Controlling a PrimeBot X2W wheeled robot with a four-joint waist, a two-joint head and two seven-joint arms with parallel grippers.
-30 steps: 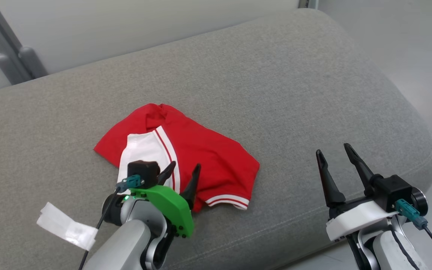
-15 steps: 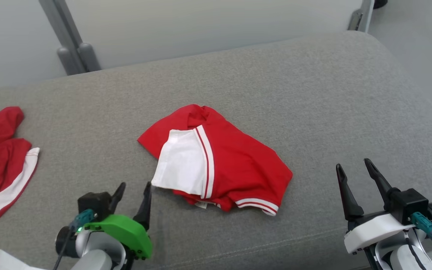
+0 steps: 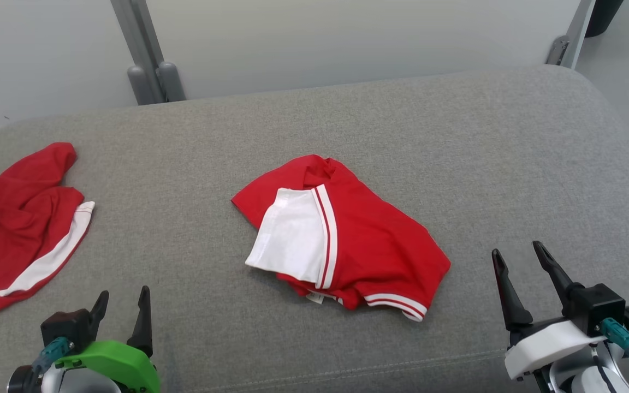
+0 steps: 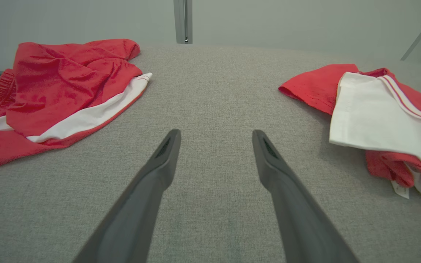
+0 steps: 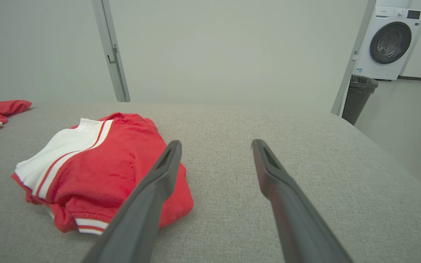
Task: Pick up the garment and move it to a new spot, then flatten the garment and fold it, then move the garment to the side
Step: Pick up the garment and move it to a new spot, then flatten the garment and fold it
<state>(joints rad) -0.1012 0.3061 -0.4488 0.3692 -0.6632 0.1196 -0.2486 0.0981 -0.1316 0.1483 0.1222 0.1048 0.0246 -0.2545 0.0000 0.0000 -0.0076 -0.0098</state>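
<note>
- The left gripper (image 3: 123, 293) hovers low over the grey cushion (image 3: 456, 164). Its two dark fingers are spread wide, with nothing between them.
- The right gripper (image 3: 517, 249) is the same, fingers apart and empty, near the cushion's front edge.
- The folded garment (image 3: 342, 240) is red with a white panel and white-striped trim. It lies on the cushion ahead of both grippers and between them, and neither touches it.
- From the left gripper, the folded garment is ahead and off to the right, well apart from the fingertips, with its white panel turned towards this gripper.
- From the right gripper, it is ahead and to the left, near. In the right wrist view one finger crosses in front of its red edge, but the head view shows bare cushion between them.
- A crumpled garment (image 3: 14, 218), red with a white band, lies ahead and to the left of the left gripper. It is at the cushion's left end, well apart from the folded one.
- Straight ahead of the left gripper's fingertips is bare cushion fabric, between the two garments.
- Past the cushion, ahead of the right gripper, a grey post (image 5: 110, 51) stands against a pale wall.
- Farther to the right of that gripper are a washing machine (image 5: 389, 44) and a dark bin (image 5: 358, 98).
</note>
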